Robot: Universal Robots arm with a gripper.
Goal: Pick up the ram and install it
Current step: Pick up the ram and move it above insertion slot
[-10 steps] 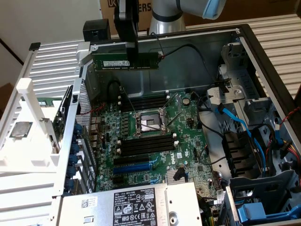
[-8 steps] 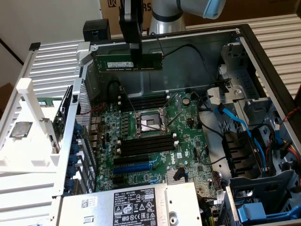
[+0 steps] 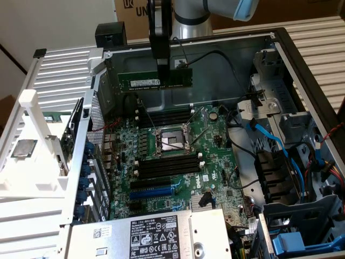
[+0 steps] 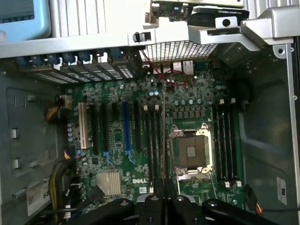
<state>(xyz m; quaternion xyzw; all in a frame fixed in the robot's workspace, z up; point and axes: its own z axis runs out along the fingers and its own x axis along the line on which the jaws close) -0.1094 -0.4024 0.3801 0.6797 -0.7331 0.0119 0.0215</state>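
Observation:
The ram (image 3: 155, 81) is a thin green stick with a pale label. It hangs level in the air above the open computer case, near the back wall. My gripper (image 3: 163, 69) comes down from above and is shut on the ram's top edge near its middle. In the wrist view the ram (image 4: 163, 150) shows edge-on as a thin line running out from my gripper (image 4: 164, 193). Under it lie the motherboard (image 3: 215, 156), the black memory slots (image 3: 168, 115) (image 4: 152, 140) and the CPU socket (image 3: 171, 142) (image 4: 191, 152).
A second bank of black memory slots (image 3: 167, 164) sits on the near side of the socket, with a blue expansion slot (image 3: 153, 192) beyond it. The power supply (image 3: 151, 234) lies at the front, and drive bays with blue cables (image 3: 280, 145) are on the exterior view's right. The case's rear panel (image 3: 48, 162) stands on its left.

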